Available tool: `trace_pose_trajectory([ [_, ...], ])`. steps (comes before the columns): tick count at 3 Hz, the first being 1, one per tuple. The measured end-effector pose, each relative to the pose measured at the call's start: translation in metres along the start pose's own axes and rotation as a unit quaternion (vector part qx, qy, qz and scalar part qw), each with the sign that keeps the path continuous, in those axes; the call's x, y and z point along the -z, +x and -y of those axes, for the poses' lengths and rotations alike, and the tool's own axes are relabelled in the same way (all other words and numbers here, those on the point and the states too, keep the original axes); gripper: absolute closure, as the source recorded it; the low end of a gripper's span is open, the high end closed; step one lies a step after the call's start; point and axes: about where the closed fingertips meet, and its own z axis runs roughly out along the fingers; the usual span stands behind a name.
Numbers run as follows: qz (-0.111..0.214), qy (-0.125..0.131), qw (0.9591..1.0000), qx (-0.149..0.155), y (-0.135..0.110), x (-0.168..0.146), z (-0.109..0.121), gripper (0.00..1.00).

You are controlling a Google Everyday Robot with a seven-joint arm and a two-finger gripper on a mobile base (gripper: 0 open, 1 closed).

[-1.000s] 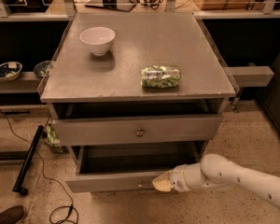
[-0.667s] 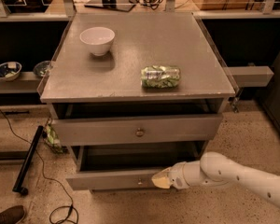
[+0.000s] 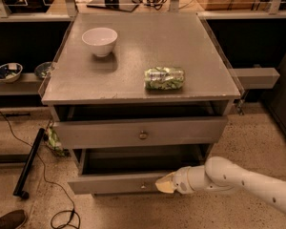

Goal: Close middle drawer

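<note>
The gripper (image 3: 163, 184), its fingers pressed together, touches the front panel of the pulled-out middle drawer (image 3: 109, 183), right of centre and below the top drawer (image 3: 109, 133), so an off-centre push may skew and jam it, or slip off.

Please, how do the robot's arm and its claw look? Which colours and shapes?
The arm is smooth, white and tubular, with a rounded bulging joint; no cables show. The pale yellowish, cone-like claw is at the front panel of the grey middle drawer.
</note>
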Motion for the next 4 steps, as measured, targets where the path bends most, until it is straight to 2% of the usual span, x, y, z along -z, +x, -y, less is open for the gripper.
trace_pose_trajectory([
  [3, 0.018, 0.007, 0.9998, 0.003, -0.011, -0.007, 0.008, 1.00],
  [4, 0.048, 0.014, 0.9987, 0.006, -0.029, -0.016, 0.019, 1.00],
])
